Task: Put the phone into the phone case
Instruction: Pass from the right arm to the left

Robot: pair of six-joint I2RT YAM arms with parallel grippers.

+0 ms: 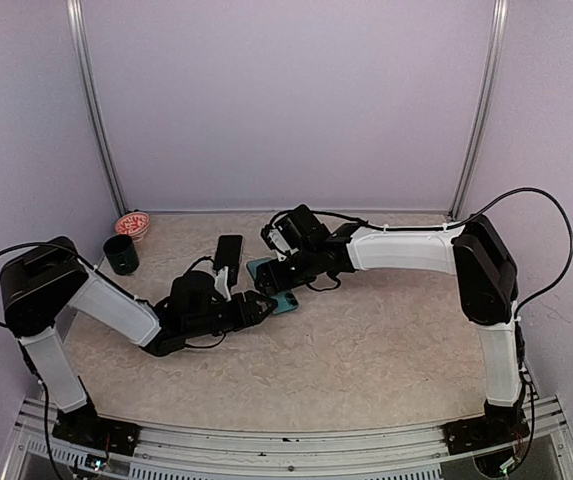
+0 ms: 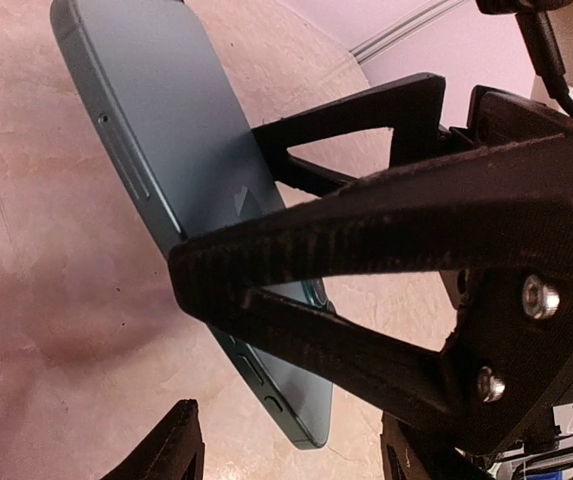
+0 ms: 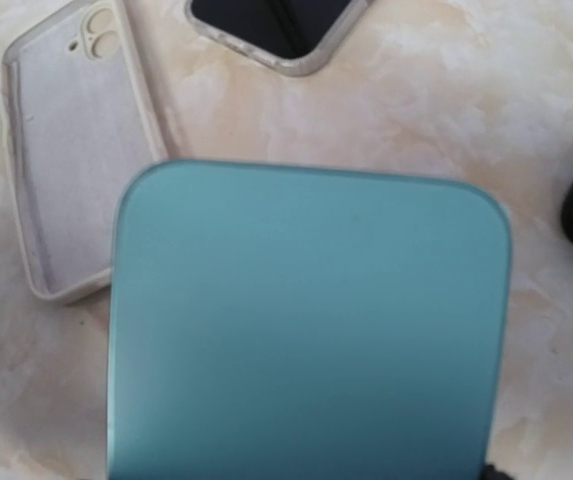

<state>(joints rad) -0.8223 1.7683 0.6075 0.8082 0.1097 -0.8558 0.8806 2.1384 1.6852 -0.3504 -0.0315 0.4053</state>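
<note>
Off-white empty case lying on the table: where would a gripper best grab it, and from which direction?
Probably one long side wall, from straight above. The off-white case lies flat with its hollow facing up, so its thin raised rim is the only part to pinch, from inside and outside. The wall away from the teal phone looks freest.

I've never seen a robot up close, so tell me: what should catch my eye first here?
Mid-table, the right tool holds a teal phone tilted up off the marbled table, while the left tool sits open at the phone's other end. Close by lie an empty off-white case and a dark phone.
</note>
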